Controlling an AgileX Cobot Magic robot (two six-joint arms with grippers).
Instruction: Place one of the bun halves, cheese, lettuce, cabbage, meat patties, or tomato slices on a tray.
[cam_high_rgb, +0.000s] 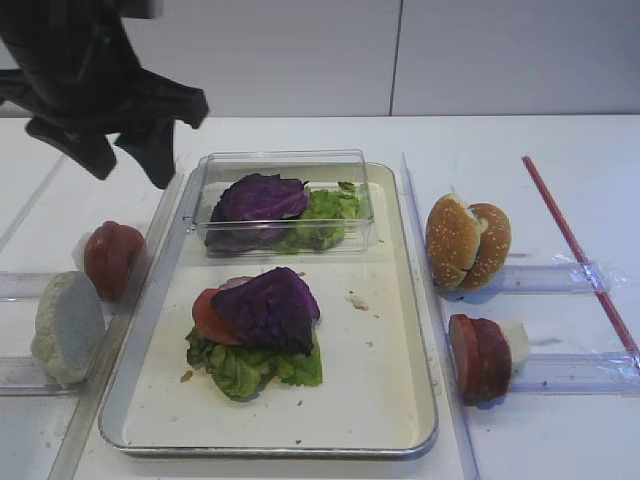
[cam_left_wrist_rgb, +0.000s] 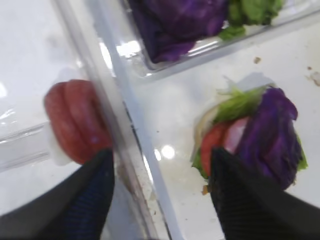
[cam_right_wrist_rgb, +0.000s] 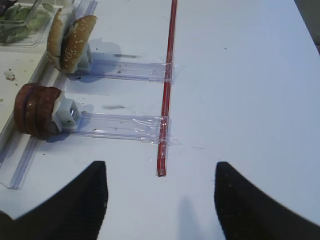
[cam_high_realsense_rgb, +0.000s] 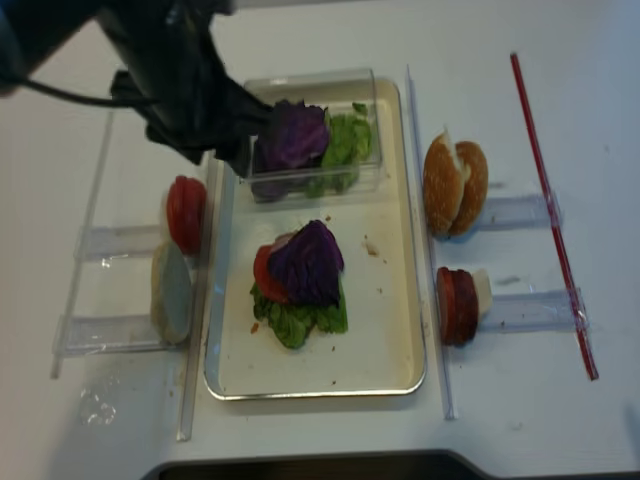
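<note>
1. As the stack near the front of the tray (cam_high_rgb: 400, 330) already carries a cabbage (cam_high_rgb: 268, 308) leaf over a tomato slice (cam_high_rgb: 207, 316) and lettuce (cam_high_rgb: 250, 368), the step in hand looks like fetching the next piece; the meat patties (cam_high_rgb: 480, 357) are not yet on the pile.
2. Beside the tray's left rim, the spare tomato slices (cam_high_rgb: 112, 258) stand on edge in a clear holder, with a pale rough lump (cam_high_rgb: 66, 328) nearer the front; a grasp there should come down across the slices' flat faces so the upright slices are not knocked over.
3. On the right, well apart from the tray's middle, the patties and the buns stand upright in their own holders; the right gripper (cam_right_wrist_rgb: 160, 200) hovers over bare table near a red strip (cam_right_wrist_rgb: 167, 85), its fingers spread with nothing between them.
4. At the tray's far end a clear plastic box (cam_high_rgb: 285, 170) holds more purple and green leaves.
5. Farthest back, the left gripper (cam_left_wrist_rgb: 160, 195) hangs above the tray's left edge between the spare slices and the stack, jaws wide and empty; my judgement is that it should descend straight, clear of the rim, and close gently, since such pieces slip or crush.
</note>
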